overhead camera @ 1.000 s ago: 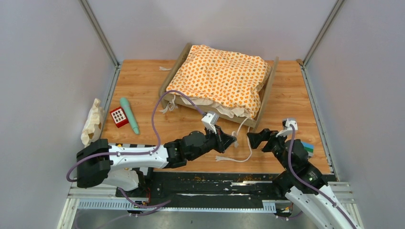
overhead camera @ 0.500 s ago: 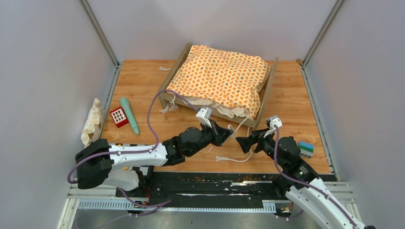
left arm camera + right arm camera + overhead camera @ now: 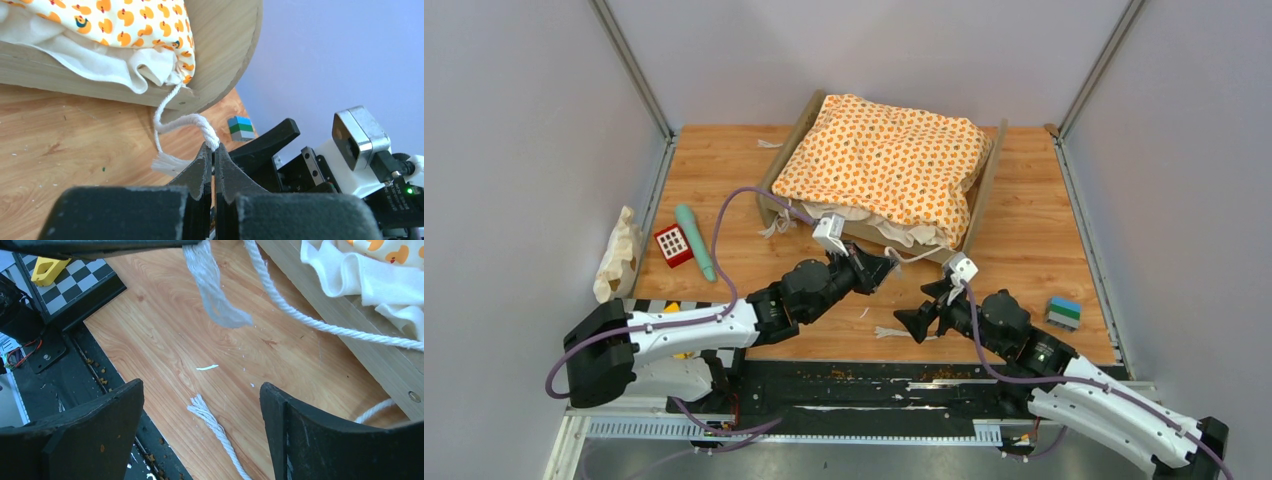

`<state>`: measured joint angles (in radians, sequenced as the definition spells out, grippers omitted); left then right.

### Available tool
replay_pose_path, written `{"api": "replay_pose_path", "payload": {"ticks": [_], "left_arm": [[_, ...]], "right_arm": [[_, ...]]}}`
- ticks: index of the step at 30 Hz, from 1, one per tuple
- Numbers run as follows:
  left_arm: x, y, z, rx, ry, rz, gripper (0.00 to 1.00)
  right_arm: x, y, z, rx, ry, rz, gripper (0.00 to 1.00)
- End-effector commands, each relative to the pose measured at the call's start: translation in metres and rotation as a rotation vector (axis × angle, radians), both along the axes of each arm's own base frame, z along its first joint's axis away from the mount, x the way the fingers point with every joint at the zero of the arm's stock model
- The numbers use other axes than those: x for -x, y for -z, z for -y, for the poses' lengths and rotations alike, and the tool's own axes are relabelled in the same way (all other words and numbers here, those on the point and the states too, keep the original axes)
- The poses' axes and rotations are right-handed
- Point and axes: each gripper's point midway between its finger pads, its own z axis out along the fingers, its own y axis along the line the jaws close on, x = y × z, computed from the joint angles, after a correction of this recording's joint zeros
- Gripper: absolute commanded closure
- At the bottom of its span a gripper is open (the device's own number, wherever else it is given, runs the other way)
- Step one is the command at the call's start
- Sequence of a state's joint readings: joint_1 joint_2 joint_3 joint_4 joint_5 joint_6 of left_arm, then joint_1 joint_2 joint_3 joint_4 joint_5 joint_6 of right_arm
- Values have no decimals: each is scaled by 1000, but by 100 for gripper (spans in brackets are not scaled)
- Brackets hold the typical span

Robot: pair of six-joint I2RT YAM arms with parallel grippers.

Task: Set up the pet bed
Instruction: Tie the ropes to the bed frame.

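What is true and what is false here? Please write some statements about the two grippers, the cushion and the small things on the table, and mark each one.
1. The left gripper is shut on the white twisted-rope tie. True.
2. The right gripper holds the loose rope end. False: its jaws are open and empty, and that end lies on the wooden table.
3. The orange duck-patterned cushion lies in the light-wood pet bed. True.
4. The blue-and-green block sits inside the bed. False: it stands on the table.
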<state>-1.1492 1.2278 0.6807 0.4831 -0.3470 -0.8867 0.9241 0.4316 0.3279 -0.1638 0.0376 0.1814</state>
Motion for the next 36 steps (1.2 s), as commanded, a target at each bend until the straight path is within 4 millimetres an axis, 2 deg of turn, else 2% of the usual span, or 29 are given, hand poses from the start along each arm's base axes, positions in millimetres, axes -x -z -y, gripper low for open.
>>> {"api": "replay_pose_path", "payload": {"ticks": [1, 10, 15, 17, 20, 25, 29, 33, 35, 36], "left_arm": [[-8, -10, -14, 49, -62, -17, 100], [-9, -13, -17, 68, -79, -29, 100], [-7, -15, -14, 65, -61, -29, 100], [-7, -13, -13, 56, -58, -33, 100], [-4, -11, -10, 57, -40, -41, 100], [-1, -10, -6, 68, -14, -56, 100], [2, -10, -1, 78, 11, -62, 100], [6, -9, 3, 85, 37, -73, 100], [7, -7, 5, 87, 45, -80, 100], [7, -7, 5, 89, 48, -81, 100]], "right_arm": [[-5, -37, -4, -82, 9, 87, 16], [6, -41, -14, -111, -88, 155, 12], [-10, -36, -15, -72, -24, 148, 13], [-11, -40, -18, -87, -31, 168, 12], [-21, -48, -15, -86, 17, 205, 7], [-37, -53, -16, -33, 62, 253, 6], [-46, -47, -27, 10, 67, 223, 13], [-56, -39, -29, 54, 104, 189, 21], [-57, -35, -29, 64, 112, 171, 29], [-57, -33, -30, 69, 112, 159, 36]]}}
